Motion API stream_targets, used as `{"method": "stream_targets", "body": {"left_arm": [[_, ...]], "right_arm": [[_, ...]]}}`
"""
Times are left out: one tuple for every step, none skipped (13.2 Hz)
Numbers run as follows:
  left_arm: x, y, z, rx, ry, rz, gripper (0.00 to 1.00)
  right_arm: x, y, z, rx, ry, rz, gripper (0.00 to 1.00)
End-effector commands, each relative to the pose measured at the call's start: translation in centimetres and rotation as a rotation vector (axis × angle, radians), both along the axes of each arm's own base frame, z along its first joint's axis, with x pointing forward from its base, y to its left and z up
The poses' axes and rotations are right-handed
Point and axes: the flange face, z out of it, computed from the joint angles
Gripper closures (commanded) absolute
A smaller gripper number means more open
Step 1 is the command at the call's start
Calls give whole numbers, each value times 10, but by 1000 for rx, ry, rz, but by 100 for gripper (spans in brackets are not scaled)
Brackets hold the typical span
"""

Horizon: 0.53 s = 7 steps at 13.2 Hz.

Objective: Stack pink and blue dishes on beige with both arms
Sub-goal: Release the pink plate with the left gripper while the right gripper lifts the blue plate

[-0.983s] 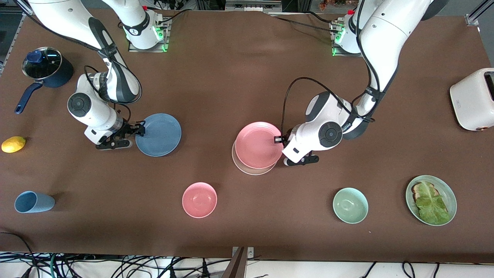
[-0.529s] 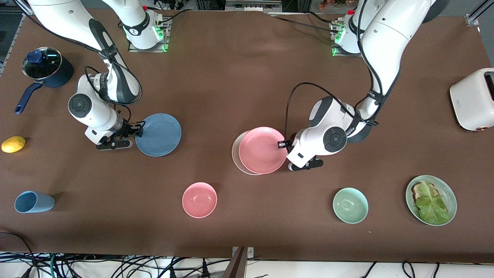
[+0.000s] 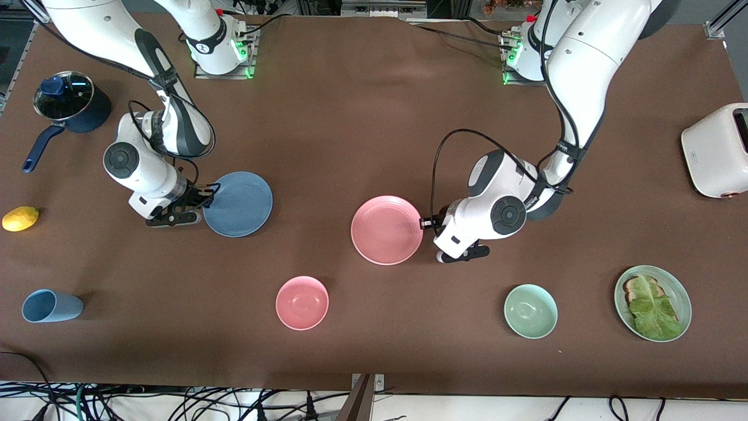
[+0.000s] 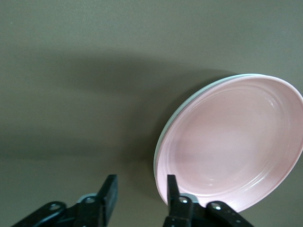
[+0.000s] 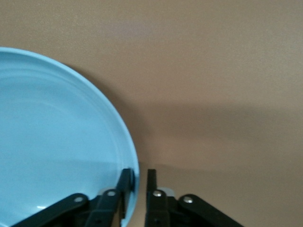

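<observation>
The pink plate (image 3: 387, 230) lies flat in the middle of the table, squarely on the beige plate (image 4: 187, 100). Only a thin pale edge of the beige plate shows under the pink rim (image 4: 232, 142). My left gripper (image 3: 427, 223) (image 4: 140, 189) is low at the pink plate's rim on the left arm's side, open, with one finger beside the rim and bare table between its fingers. The blue plate (image 3: 237, 203) (image 5: 57, 142) lies toward the right arm's end. My right gripper (image 3: 206, 197) (image 5: 139, 179) is closing on its rim.
A pink bowl (image 3: 302, 302), a green bowl (image 3: 530, 311) and a green plate with toast and lettuce (image 3: 653, 303) lie nearer the front camera. A light blue cup (image 3: 51, 305), a lemon (image 3: 20, 218) and a dark pot (image 3: 70, 102) are at the right arm's end. A toaster (image 3: 717, 150) stands at the left arm's end.
The pink plate, held off-centre over the beige one, has come down squarely onto it. My left gripper has opened and let go. The blue plate has shifted slightly toward the right arm.
</observation>
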Motion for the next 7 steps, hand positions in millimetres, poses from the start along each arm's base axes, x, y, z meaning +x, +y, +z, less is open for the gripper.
{"method": "stream_targets", "body": {"left_arm": [[11,2,9,6,-23,9,0],[14,10,14,6,-26,16,0],[18,23,15,10,-18,28,0],[18,30,20,14,-12,28,0],[21,43,22,21,5,36,0],[27,61,31,21,4,40,0],[28,76,37,23,21,15,0]], "right_arm": [[-4,-1,-2,10,1,-7,94],[-4,-1,-2,10,3,-8,100],[-3,-1,-1,10,1,-7,100],[0,-1,4,12,-3,0,100],[6,0,15,14,9,-2,100],[17,2,34,16,40,-1,100],[32,7,64,19,66,3,100]]}}
